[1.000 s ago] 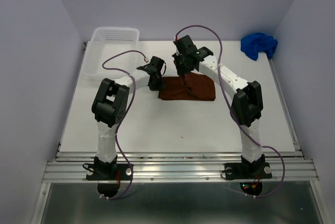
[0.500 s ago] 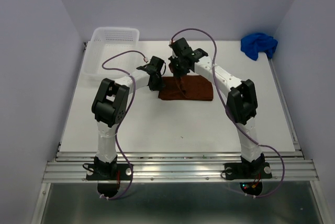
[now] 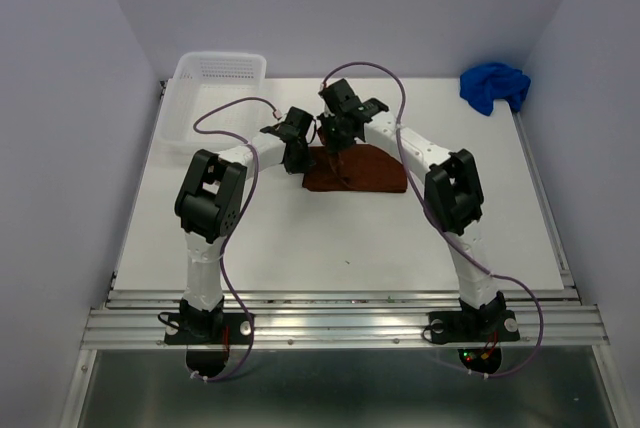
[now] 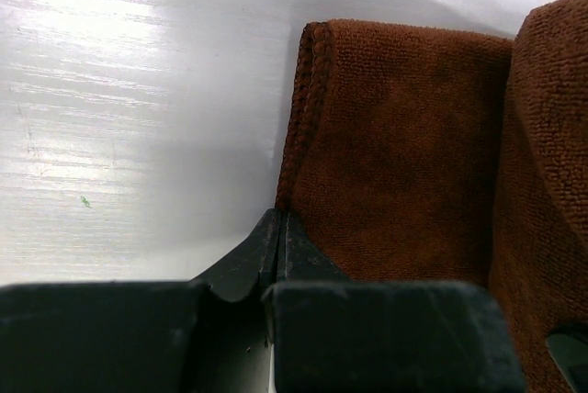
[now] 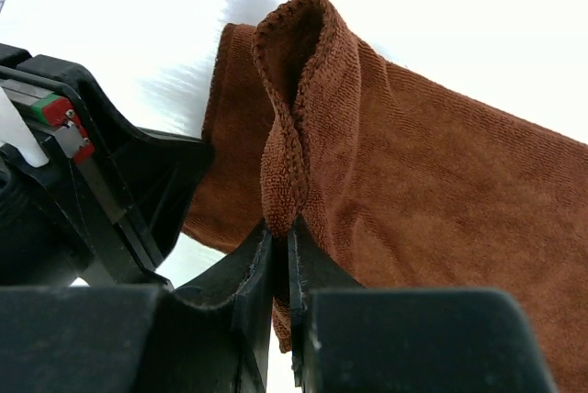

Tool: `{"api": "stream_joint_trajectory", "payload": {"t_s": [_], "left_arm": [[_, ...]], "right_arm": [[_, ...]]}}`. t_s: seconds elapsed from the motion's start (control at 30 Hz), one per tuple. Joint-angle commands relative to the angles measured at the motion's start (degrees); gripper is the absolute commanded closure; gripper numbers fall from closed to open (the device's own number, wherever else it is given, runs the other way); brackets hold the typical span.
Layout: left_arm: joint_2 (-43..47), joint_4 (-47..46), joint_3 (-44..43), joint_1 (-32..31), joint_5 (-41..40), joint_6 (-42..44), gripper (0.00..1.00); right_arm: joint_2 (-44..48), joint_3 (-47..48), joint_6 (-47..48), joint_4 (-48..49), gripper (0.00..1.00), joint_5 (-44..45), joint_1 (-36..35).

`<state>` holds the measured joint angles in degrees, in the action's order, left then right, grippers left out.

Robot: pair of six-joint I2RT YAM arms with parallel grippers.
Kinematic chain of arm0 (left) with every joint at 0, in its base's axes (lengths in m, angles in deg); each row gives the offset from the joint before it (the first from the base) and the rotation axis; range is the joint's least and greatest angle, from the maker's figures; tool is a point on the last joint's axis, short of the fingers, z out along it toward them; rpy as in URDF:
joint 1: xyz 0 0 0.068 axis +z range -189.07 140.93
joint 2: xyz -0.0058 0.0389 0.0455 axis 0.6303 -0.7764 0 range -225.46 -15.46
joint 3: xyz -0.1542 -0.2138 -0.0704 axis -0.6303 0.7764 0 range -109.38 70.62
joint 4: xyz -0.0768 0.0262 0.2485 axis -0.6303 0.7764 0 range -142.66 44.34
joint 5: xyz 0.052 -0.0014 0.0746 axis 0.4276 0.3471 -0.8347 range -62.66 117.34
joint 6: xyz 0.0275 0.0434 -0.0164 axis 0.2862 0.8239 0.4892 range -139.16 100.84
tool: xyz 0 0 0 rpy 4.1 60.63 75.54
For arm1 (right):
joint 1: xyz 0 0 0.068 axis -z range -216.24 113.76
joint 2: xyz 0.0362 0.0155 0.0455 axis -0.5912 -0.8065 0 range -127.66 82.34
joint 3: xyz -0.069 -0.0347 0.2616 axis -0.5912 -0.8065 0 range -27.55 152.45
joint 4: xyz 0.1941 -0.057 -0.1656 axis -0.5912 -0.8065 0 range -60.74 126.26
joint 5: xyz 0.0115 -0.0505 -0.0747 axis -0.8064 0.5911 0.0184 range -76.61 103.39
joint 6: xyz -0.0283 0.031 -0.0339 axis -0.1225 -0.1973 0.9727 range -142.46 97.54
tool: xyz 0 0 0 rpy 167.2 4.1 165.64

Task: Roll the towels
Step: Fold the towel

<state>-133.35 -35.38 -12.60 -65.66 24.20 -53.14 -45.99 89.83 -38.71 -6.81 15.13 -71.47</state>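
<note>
Two towels in view, one in work.

From the left: the white basket (image 3: 214,88) sits at the far left corner of the counter (image 3: 300,238) and is not involved.

The left pincer (image 4: 279,226) is closed. Its tips meet on the stitched hem at the left end of the rust-brown towel (image 3: 365,173), which lies mid-counter, towards the back.

Just to its right, the right pincer (image 5: 280,232) is clamped on the raised hem of the towel's other end, being folded over to the left. The cloth stands up in a loop above the tips and drapes away to the right.

The blue towel (image 3: 494,86) sits crumpled at the far right corner, well apart from both arms, not yet rolled.

Handling, as judged: this is terry cloth, light and limp, with no stiffness of its own. It will likely sag out of shape the moment you release it. The hem looks the thickest, least stretchy part, so take hold there, near the corners. Expect a loose, skewed roll unless you hold both ends level and the cloth lightly taut.
</note>
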Motion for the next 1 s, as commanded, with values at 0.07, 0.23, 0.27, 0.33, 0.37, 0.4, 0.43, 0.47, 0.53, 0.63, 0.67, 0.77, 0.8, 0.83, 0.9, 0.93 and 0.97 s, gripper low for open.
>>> {"api": "stream_joint_trajectory", "payload": {"t_s": [0.07,0.23,0.27,0.33,0.37,0.4,0.43,0.47,0.53,0.63,0.67,0.77,0.8,0.83,0.9,0.93,0.97], "left_arm": [[1.16,3.82,1.48,0.49,-2.93,-1.27,0.89],[3.54,4.08,2.18,1.27,-3.72,-2.14,0.81],[3.8,3.99,2.36,1.45,-3.81,-2.15,0.77],[4.5,4.08,2.62,1.63,-3.89,-2.23,0.76],[4.68,4.08,2.62,1.72,-3.89,-2.23,0.76],[4.94,4.51,2.71,1.89,-4.07,-2.32,0.76],[5.12,4.69,2.8,2.07,-4.16,-2.41,0.76],[5.47,4.78,2.97,2.15,-4.25,-2.5,0.75],[6.52,4.69,3.59,2.59,-4.6,-2.59,0.74],[8.02,4.69,4.47,3.47,-4.77,-2.24,0.71],[8.37,4.52,4.82,3.73,-4.77,-2.06,0.69],[9.43,4.52,5.26,4.0,-4.6,-1.88,0.65],[9.86,4.52,5.35,4.09,-4.68,-1.88,0.65],[10.13,4.43,5.52,4.09,-4.69,-1.88,0.63],[10.74,4.52,5.88,4.35,-4.95,-1.97,0.62],[11.09,4.43,6.31,4.53,-5.12,-1.97,0.62],[11.36,4.52,6.49,4.7,-5.13,-2.06,0.62]], "right_arm": [[-1.83,2.59,-1.24,3.61,0.92,-3.75,-0.81],[-3.06,2.59,-2.03,4.66,0.91,-5.78,-1.34],[-3.32,2.59,-1.94,4.92,0.91,-6.04,-1.34],[-4.11,2.76,-2.21,5.45,0.9,-7.0,-1.34],[-4.47,2.94,-2.29,5.63,0.89,-7.53,-1.34],[-5.17,3.11,-2.64,5.63,0.88,-8.06,-1.34],[-5.52,3.12,-2.73,5.8,0.86,-8.41,-1.34],[-5.79,3.2,-3.08,5.89,0.85,-8.5,-1.34],[-6.75,3.64,-3.26,6.15,0.85,-9.38,-1.34],[-7.54,4.08,-3.35,6.68,0.84,-11.05,-1.34],[-7.63,4.0,-3.44,6.86,0.84,-12.19,-1.34],[-7.29,3.38,-3.26,8.09,0.75,-16.4,-1.34],[-7.11,3.12,-3.17,8.61,0.75,-17.55,-1.34],[-6.67,2.77,-3.09,9.4,0.7,-19.47,-1.34],[-5.62,2.24,-3.09,10.02,0.61,-20.63,-1.34],[-5.18,2.15,-2.91,10.11,0.55,-21.16,-1.34],[-4.65,2.06,-2.91,10.28,0.53,-21.51,-1.34]]}}
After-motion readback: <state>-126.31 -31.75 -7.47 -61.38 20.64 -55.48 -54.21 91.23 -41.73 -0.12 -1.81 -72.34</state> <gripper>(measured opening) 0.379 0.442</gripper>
